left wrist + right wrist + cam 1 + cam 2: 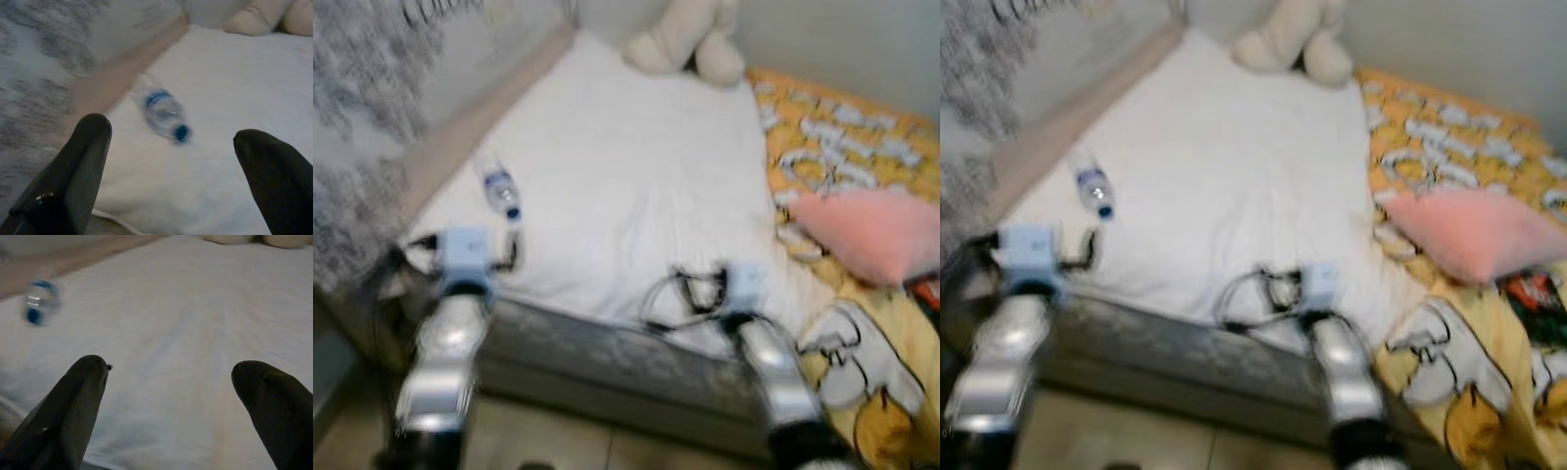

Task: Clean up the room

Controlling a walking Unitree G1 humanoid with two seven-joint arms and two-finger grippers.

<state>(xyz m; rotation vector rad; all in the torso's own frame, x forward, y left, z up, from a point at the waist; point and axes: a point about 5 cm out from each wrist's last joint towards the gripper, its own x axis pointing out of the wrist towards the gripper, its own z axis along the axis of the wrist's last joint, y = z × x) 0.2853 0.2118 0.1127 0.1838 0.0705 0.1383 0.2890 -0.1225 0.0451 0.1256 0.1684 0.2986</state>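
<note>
both arms reach over the near edge of the bed [607,186]. the left gripper [171,166] and right gripper [168,401] gape wide, holding nothing. a bottle [499,191] lies just beyond the left one, a plush toy [690,39] farthest.

light: soft, even, indoor | shadows: faint | blur: motion smear in all 4 views | glare: mild on white sheet [626,186]

Clear plastic bottle [499,190] — matt cloth sheet [626,176]

Silver arms, pale-blue wrist blocks, black cables, black hand fingers [73,171]
</note>
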